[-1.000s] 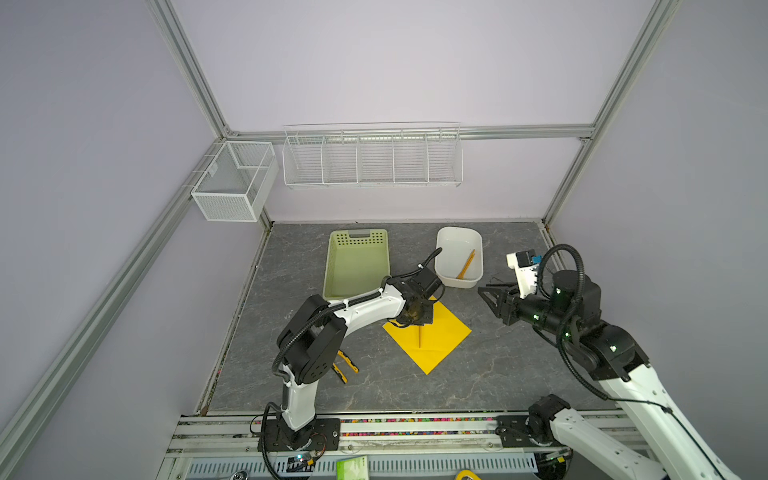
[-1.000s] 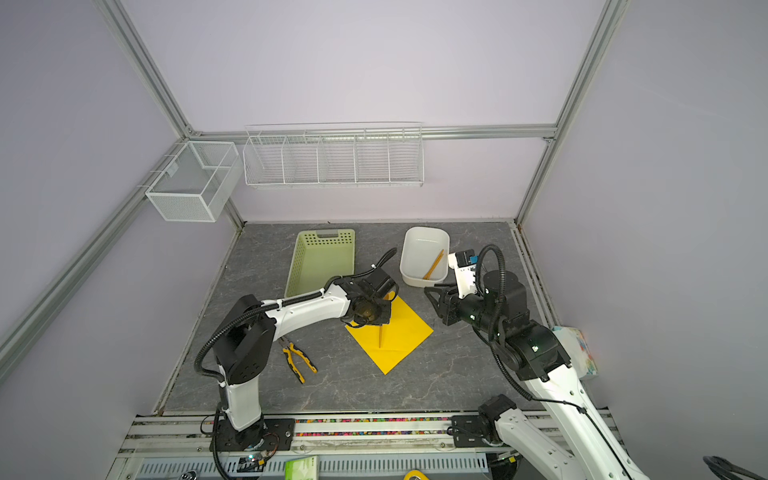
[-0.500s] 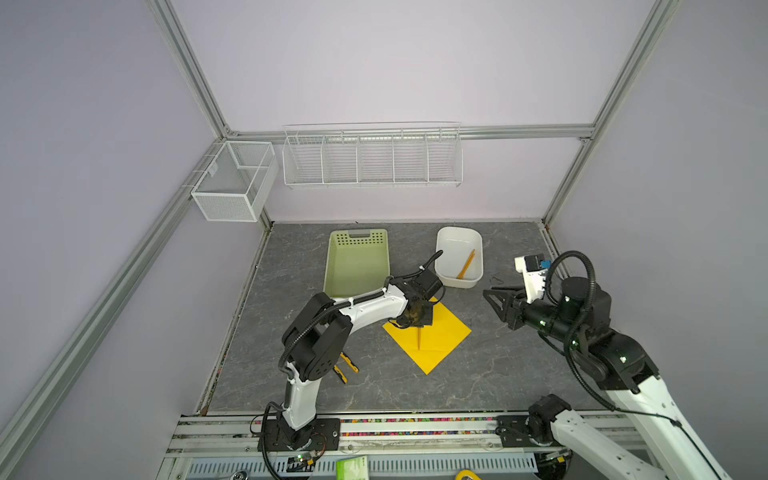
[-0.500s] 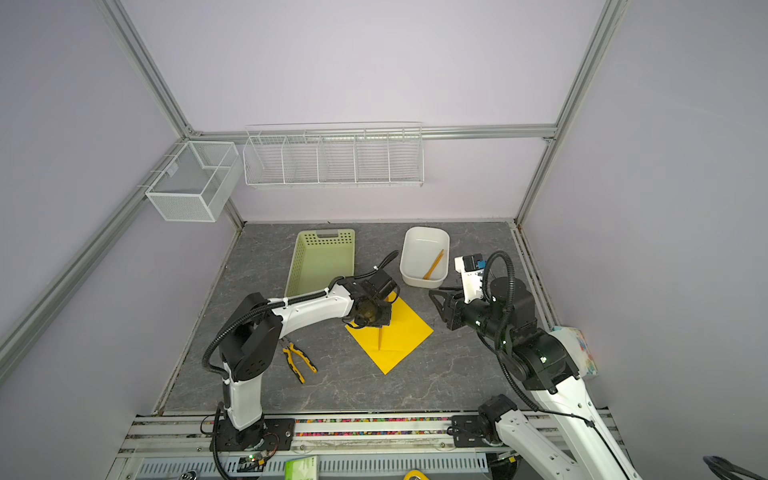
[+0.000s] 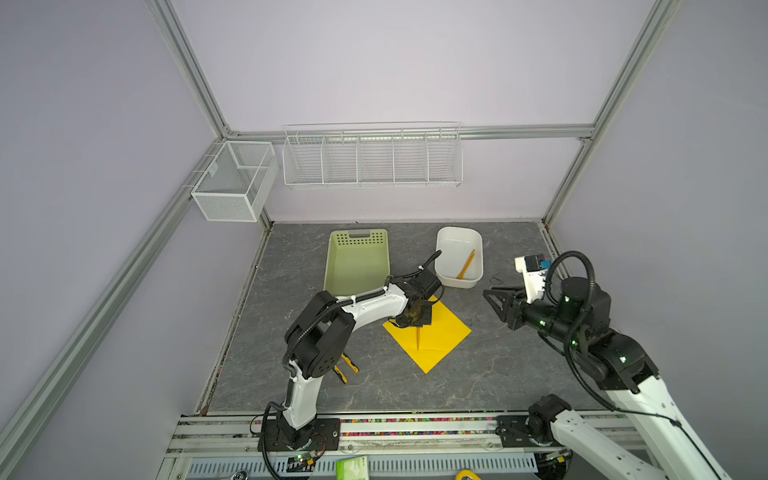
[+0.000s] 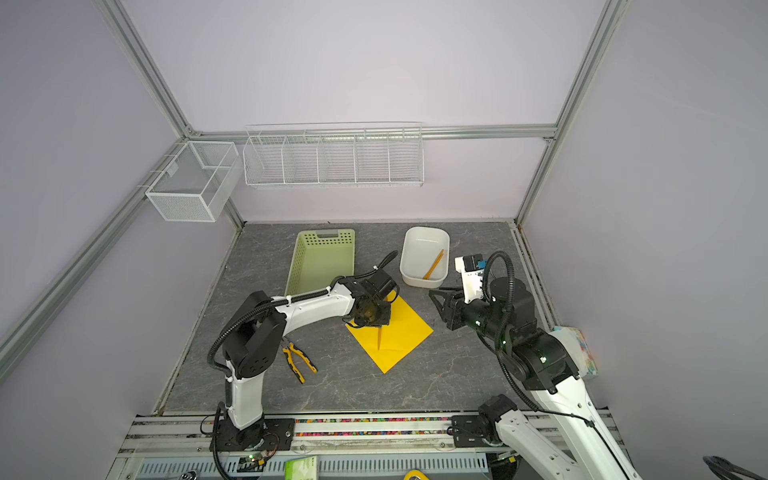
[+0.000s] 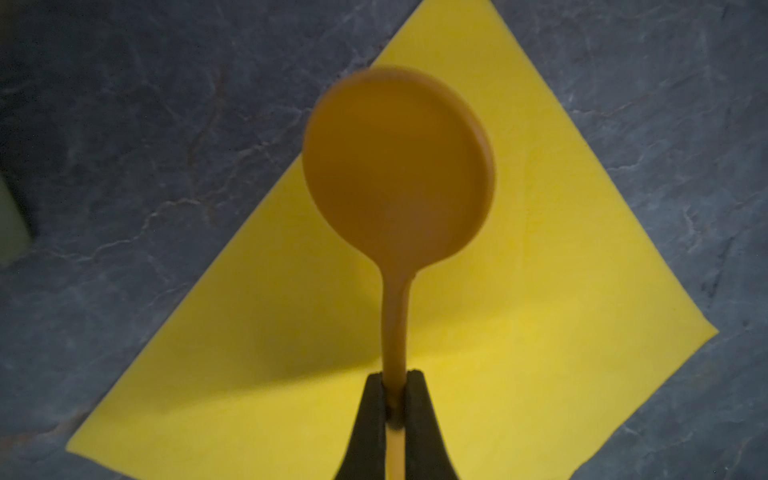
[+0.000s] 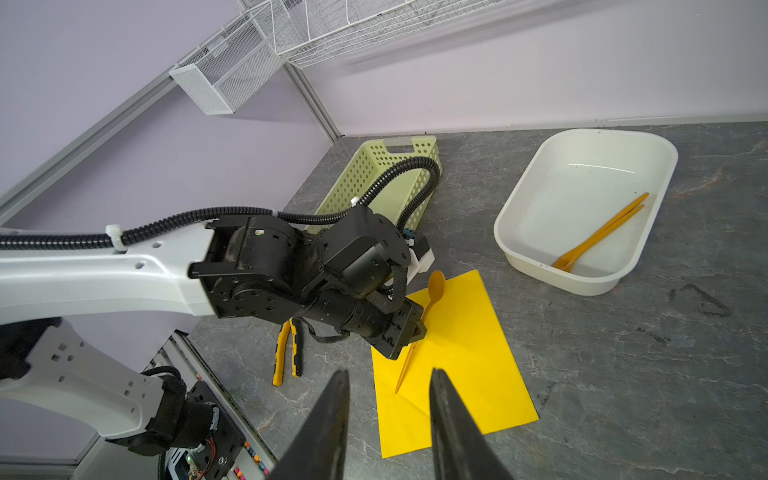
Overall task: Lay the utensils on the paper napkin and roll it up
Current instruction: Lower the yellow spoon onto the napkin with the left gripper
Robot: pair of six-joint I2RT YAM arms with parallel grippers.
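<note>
Tightly on spoon (image 7: 397, 166), left hand (image 7: 395, 380)

An orange spoon (image 7: 397, 166), a plain yellow napkin (image 5: 444, 332), a pale green perforated basket (image 5: 359, 239) and a grey veined tabletop (image 5: 286, 291) are seen.

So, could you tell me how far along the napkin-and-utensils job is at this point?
Done: nothing complete yet; the napkin lies flat, unrolled. In hand: the left gripper is shut on the handle of the spoon, holding it tilted over the napkin. Left: release the spoon, fetch the other two orange utensils from the white tub, then roll the napkin. The right gripper is open and empty.
</note>
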